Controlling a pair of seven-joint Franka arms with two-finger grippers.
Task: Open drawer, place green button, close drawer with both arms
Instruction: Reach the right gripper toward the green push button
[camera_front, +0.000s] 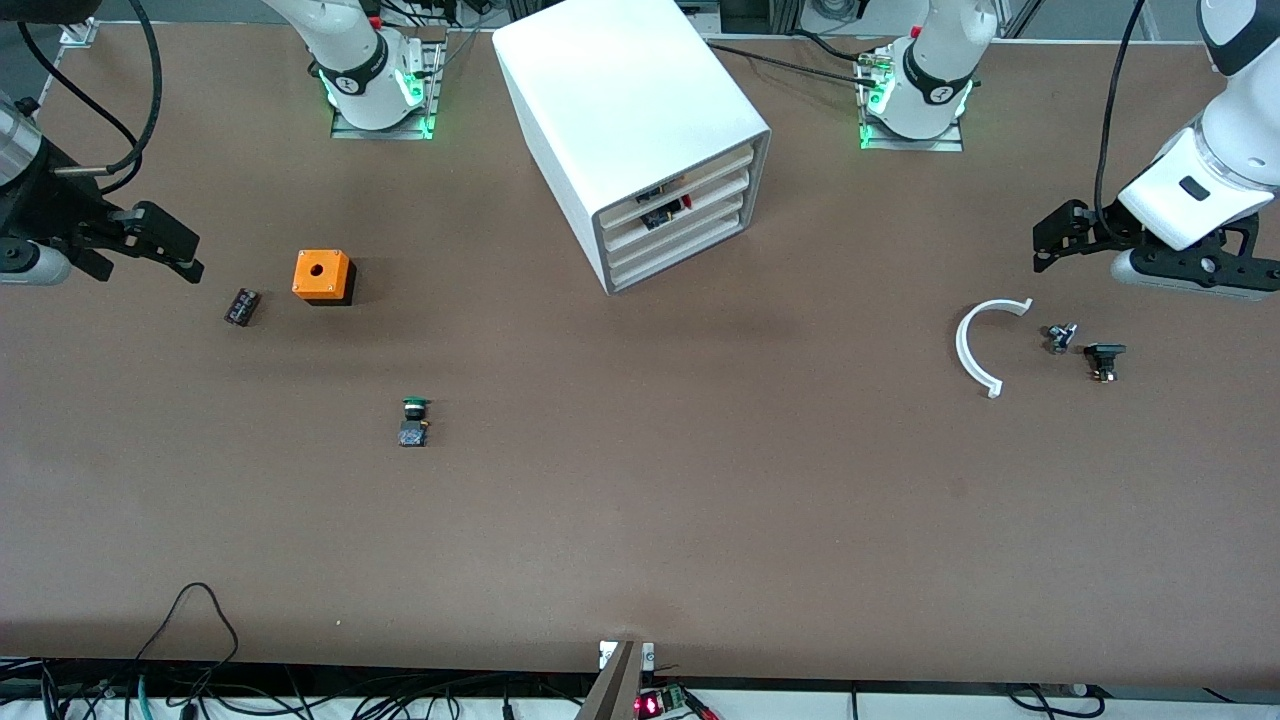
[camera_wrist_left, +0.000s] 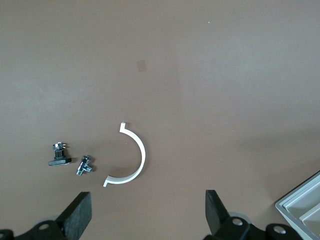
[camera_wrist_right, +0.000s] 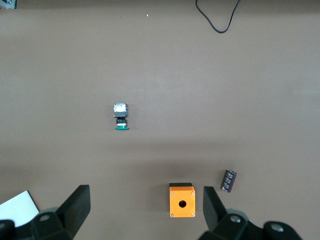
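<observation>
Green-capped button (camera_front: 413, 422) lies on the table well clear of my right gripper (camera_front: 150, 240), which hangs wide open and empty, like my left gripper (camera_front: 1062, 232) above the white arc (camera_front: 975, 345).

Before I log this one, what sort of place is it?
Likely a robotics lab bench: two arms bolted to a brown table, a white cabinet of parts drawers, loose cables along the table edge.

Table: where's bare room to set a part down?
Broad bare strip along the table's camera-side edge, nearer than the button. Also open between the button and the white arc, in front of the cabinet. Crowded: by the orange cube and dark cylinder, and around the arc's two small parts.
</observation>
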